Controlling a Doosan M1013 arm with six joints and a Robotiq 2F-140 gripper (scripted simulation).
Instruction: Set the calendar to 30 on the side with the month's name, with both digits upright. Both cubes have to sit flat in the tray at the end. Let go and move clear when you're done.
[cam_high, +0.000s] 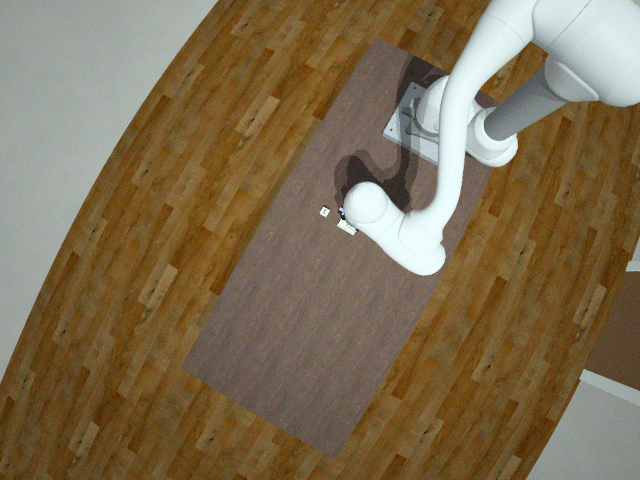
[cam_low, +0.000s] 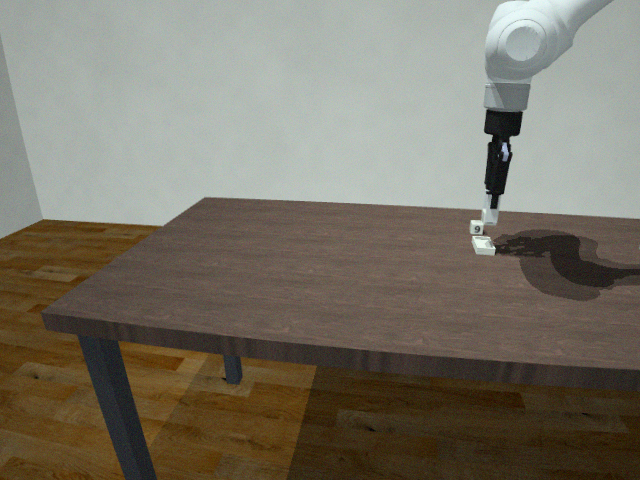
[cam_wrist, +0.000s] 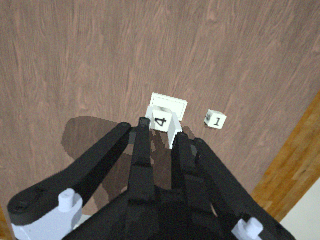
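My gripper (cam_low: 490, 212) (cam_wrist: 159, 116) is shut on a white cube (cam_wrist: 161, 120) and holds it above the table. A 4, turned sideways in the wrist view, shows on this cube; its other digits are hidden or unclear. The white tray (cam_high: 346, 227) (cam_low: 484, 252) (cam_wrist: 172, 102) lies on the table below, partly covered by the fingers and held cube in the wrist view. No cube is seen in it. The other white cube (cam_high: 324, 211) (cam_low: 476, 227) (cam_wrist: 215, 119) sits on the table beside the tray, apart from it, with a 1 on top and a side face reading 9 in the exterior view.
The brown table (cam_high: 310, 310) (cam_low: 310, 279) carries the arm's base plate (cam_high: 413, 142) on the robot's side. The arm hangs over the table and hides part of it in the top view. Its shadow falls beside the tray.
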